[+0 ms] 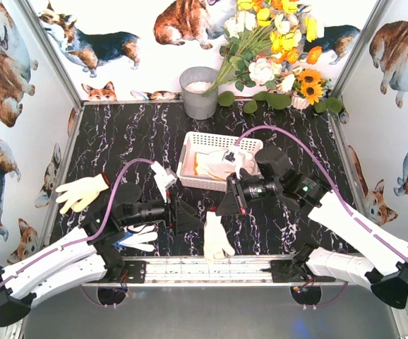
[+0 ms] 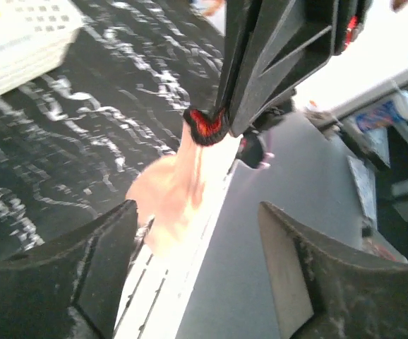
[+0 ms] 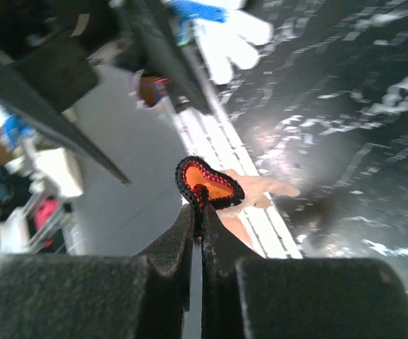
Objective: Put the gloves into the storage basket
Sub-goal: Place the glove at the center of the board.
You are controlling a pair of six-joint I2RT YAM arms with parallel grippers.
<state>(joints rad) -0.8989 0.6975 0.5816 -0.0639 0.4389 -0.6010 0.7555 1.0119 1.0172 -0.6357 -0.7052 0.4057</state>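
My right gripper [image 3: 202, 205] is shut on the dark-edged orange cuff of a cream glove [image 3: 257, 189], which hangs below it over the table's near rail [image 1: 217, 240]. In the left wrist view that glove [image 2: 172, 201] dangles from the right gripper [image 2: 214, 126]. My left gripper [image 2: 200, 275] stands open just beside it with the glove between its fingers but not gripped. The white storage basket [image 1: 188, 145] at mid table holds gloves [image 1: 222, 162]. Another cream glove [image 1: 82, 192] lies at the left. A blue-dotted glove [image 1: 139, 239] lies partly under the left arm.
A grey round bucket [image 1: 199, 92] stands behind the basket, with a bunch of flowers [image 1: 278, 49] at the back right. The metal rail [image 1: 260, 267] runs along the near edge between the arm bases. Corgi-patterned walls enclose the table.
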